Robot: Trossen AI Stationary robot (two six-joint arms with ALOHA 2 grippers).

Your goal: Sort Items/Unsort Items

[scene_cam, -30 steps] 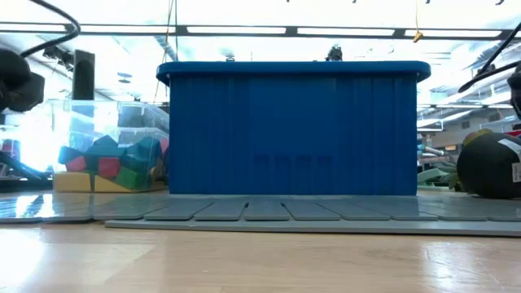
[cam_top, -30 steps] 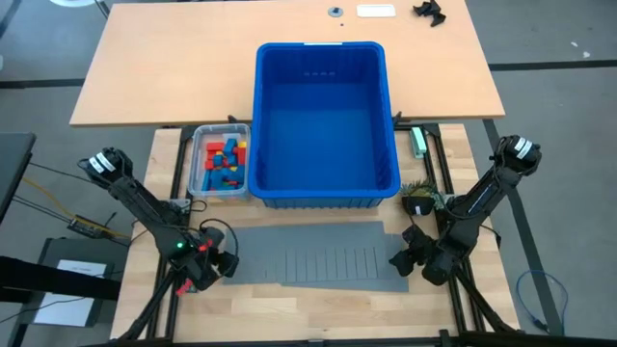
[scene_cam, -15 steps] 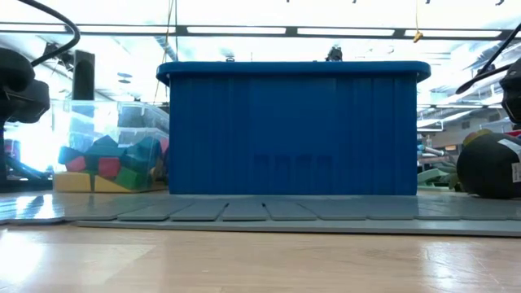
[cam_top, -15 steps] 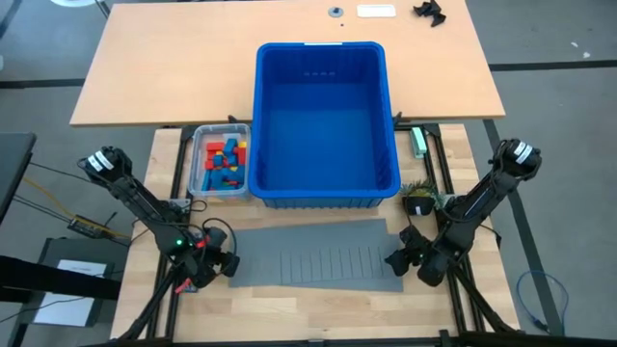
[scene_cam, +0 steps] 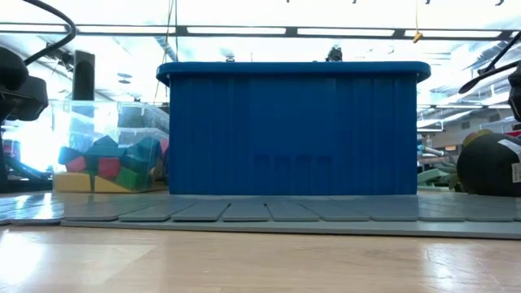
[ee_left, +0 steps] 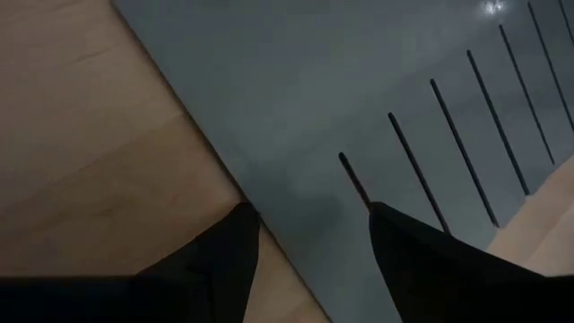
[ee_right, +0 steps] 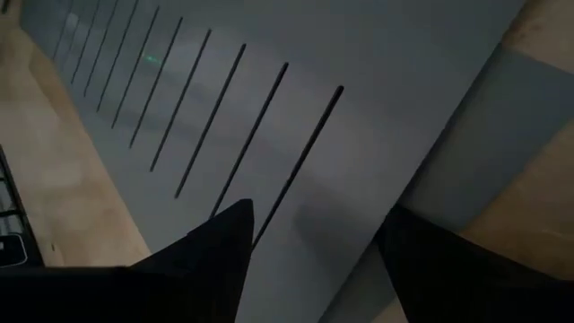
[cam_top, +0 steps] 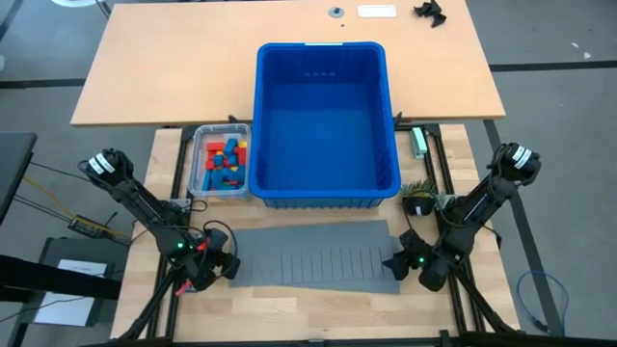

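The items, small red, yellow, green and blue blocks [cam_top: 224, 159], lie piled in a clear tub [scene_cam: 110, 167] left of the empty blue bin [cam_top: 323, 125]. In front of the bin a grey slotted sheet [cam_top: 313, 253] lies flat on the table; in the right wrist view a second grey sheet [ee_right: 502, 135] shows under its edge. My left gripper [cam_top: 231, 265] [ee_left: 309, 224] stands open, slanting down over the sheet's left end. My right gripper [cam_top: 390, 263] [ee_right: 314, 229] stands open over the right end. Neither gripper holds anything.
A dark round object [cam_top: 417, 202] [scene_cam: 488, 167] sits near the bin's right front corner, close to my right arm. A green piece [cam_top: 417, 142] lies on the rail right of the bin. Bare wood [cam_top: 318, 308] runs in front of the sheet. A second tabletop [cam_top: 174, 67] stretches beyond.
Both grippers have sunk a little toward the ends of the grey sheet and tipped further down. My right gripper has also crept toward the table's left, onto the sheet's right end.
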